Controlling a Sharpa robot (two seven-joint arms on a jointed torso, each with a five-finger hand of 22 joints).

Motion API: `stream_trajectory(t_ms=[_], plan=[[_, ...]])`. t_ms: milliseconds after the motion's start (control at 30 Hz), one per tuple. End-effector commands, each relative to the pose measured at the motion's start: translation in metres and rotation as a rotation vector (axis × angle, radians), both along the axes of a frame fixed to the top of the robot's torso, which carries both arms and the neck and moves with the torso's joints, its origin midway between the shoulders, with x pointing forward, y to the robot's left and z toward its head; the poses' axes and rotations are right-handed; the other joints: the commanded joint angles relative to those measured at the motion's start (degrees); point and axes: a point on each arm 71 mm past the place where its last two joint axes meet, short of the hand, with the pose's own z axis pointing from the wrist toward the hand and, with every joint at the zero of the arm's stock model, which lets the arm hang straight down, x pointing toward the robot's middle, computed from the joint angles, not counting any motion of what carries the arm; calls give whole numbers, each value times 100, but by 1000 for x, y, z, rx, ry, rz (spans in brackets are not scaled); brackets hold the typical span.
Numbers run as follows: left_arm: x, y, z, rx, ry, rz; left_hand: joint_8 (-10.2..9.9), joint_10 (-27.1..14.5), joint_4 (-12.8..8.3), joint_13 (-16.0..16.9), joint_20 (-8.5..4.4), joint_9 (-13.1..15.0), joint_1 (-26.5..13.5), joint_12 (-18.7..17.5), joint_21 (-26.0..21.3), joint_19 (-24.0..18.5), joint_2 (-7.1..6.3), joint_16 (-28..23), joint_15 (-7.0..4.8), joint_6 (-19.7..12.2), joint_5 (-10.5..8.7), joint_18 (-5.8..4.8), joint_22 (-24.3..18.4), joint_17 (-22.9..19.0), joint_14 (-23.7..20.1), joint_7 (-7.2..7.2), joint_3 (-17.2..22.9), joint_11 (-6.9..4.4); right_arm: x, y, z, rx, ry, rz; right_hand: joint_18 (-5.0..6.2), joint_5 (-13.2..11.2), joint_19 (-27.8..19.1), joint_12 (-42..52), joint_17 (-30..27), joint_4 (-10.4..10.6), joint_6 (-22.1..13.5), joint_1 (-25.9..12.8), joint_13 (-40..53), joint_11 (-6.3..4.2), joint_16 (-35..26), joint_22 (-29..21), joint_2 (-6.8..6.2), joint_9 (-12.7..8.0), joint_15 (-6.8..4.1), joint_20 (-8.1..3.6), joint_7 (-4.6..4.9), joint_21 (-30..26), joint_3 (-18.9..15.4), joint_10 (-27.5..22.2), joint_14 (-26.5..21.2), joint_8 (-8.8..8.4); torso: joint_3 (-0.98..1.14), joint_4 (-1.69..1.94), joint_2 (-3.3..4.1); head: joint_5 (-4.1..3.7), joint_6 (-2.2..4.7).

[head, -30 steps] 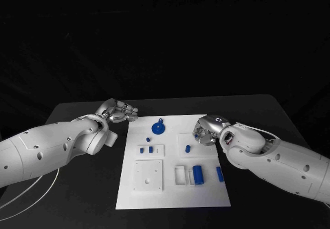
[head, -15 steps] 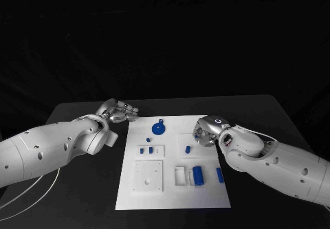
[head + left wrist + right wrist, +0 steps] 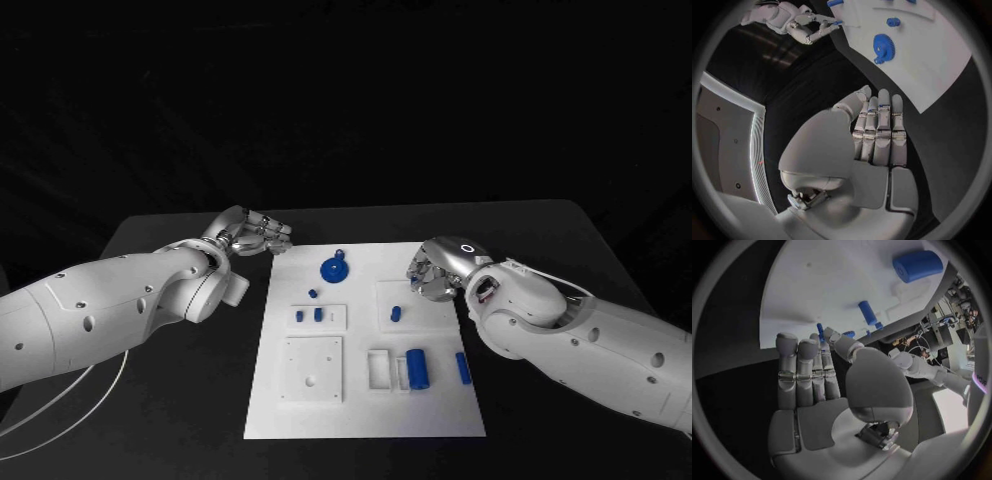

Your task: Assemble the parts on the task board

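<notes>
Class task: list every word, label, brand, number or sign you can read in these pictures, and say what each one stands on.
None: no readable text on the task board, the blue parts or the arms.
A small ring mark on the right hand, not a letter or number.

No legible text, labels, brands or numbers on any surface. The only sign is a small ring mark on the right hand's (image 3: 437, 268) wrist housing.
</notes>
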Motion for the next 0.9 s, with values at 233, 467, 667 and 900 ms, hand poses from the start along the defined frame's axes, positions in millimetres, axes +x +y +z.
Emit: stream_trajectory(t_ms=[233,467,667,900], plan=[[1,-4,1,-20,-6,-17,-15,-18,-5,-4,43,-3,-12,31,-27,-21,47,-51,35,-21,5,-31,-52,-15,-27,21,-1,9,-5,3,15,185,64,21,13,-15,271,17,18,8,40,6,4,23,-55,299,69,-10,-21,-48,5,-13,-27,5,19,22,-2,-9,-3,84,17],[1,-6,1,-25,-7,-20,-16,-23,-1,-4,60,-3,-21,31,-31,-52,57,-69,55,-26,10,-27,-101,-30,-77,24,9,14,-16,22,24,273,69,99,46,-14,272,16,21,-4,29,9,2,26,-81,281,104,-10,-20,-49,8,-58,-80,-8,29,22,-6,-8,-5,275,38],[2,-11,1,-44,-3,-17,-16,-13,-5,-3,73,-3,-18,31,-29,-62,71,-80,71,-28,12,-15,-140,-44,-119,26,18,14,-31,47,24,326,87,184,62,-11,277,16,29,-30,12,17,2,31,-94,274,153,-10,-17,-40,13,-63,-146,-25,42,21,-22,5,-14,461,6],[4,-19,1,-63,2,-18,-15,-8,-5,-3,82,-3,-23,33,-26,-66,78,-80,77,-24,15,-7,-165,-47,-136,25,17,13,-50,79,11,319,104,278,66,-8,276,15,31,-53,6,24,1,34,-98,270,167,-10,-14,-36,15,-75,-156,-32,43,22,-38,11,-10,644,-39]])
